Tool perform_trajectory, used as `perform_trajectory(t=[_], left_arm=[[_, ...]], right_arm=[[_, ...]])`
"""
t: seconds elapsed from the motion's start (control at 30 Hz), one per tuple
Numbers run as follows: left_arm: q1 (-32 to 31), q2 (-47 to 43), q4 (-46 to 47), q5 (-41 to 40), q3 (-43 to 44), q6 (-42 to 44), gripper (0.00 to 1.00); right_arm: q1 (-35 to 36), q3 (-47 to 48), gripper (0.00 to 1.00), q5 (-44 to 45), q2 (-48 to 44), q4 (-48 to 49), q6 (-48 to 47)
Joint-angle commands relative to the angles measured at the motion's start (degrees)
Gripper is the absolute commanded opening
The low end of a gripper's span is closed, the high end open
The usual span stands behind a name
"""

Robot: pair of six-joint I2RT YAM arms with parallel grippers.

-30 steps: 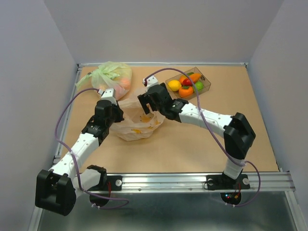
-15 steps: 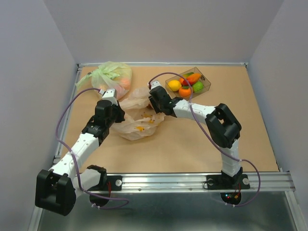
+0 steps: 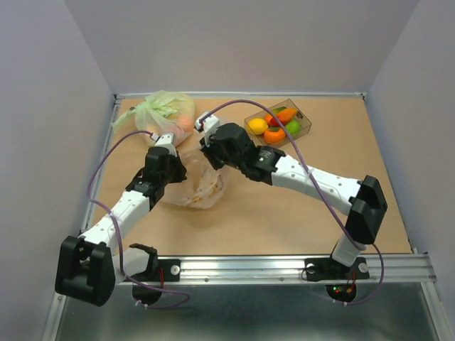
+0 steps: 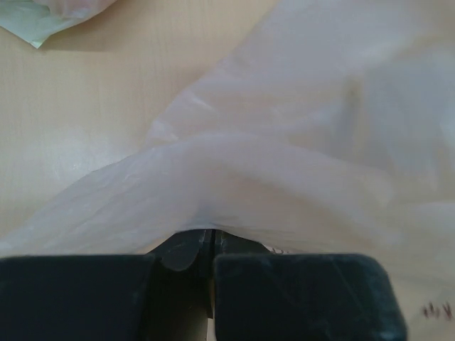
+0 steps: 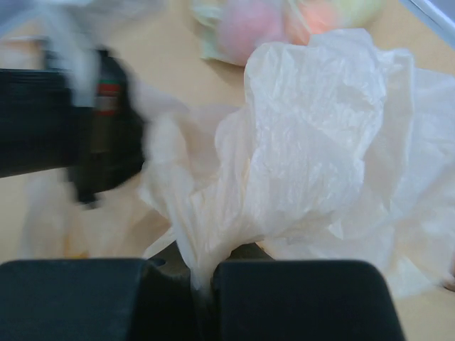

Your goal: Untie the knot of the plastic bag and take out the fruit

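Observation:
The pale peach plastic bag (image 3: 200, 189) hangs pulled up between my two grippers at the table's left middle. My left gripper (image 3: 173, 169) is shut on a stretched fold of its film (image 4: 284, 142), jaws (image 4: 211, 245) pressed together under it. My right gripper (image 3: 212, 150) is shut on a bunched strand of the same bag (image 5: 320, 156), film pinched between its jaws (image 5: 202, 280). No knot shows in the film between the grippers. Faint orange-yellow marks show through the bag's lower part. Glossy toy fruit (image 3: 274, 126) lies in the clear box.
A light-green bag (image 3: 165, 112) with pinkish fruits sits at the back left, just behind my left gripper; it also shows in the right wrist view (image 5: 284, 21). The clear box (image 3: 306, 128) stands at the back right. My left arm (image 5: 71, 135) shows blurred close by.
My right gripper has gone from open to shut on the bag's film and moved up and left with it. The bag has been drawn up into a narrower shape. The left gripper keeps its hold.

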Motion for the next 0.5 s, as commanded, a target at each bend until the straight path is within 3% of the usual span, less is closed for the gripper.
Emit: perform_trajectory(t=[0.0, 0.1, 0.33, 0.4, 0.43, 0.47], left_arm=[[0.2, 1.0, 0.8, 0.1, 1.2, -0.3, 0.04], [0.2, 0.7, 0.8, -0.2, 1.0, -0.4, 0.04], [0.2, -1.0, 0.6, -1.4, 0.7, -0.6, 0.02], [0.2, -1.1, 0.7, -1.0, 0.7, -0.6, 0.02], [0.2, -1.0, 0.7, -0.7, 0.6, -0.5, 0.02], [0.2, -1.1, 0.8, -0.4, 0.7, -0.5, 0.02]], right_arm=[[3.5, 0.1, 0.01, 1.3, -3.0, -1.1, 0.6], [3.0, -3.2, 0.00, 11.0, -2.1, -1.1, 2.1], [-3.8, -7.8, 0.01, 11.9, 1.0, 0.0, 10.1], [-4.8, -8.2, 0.16, 13.3, 2.7, 0.0, 11.2], [-5.0, -8.1, 0.28, 13.5, 3.0, 0.0, 11.5], [-5.0, -8.0, 0.51, 13.8, 2.9, -0.1, 11.5]])
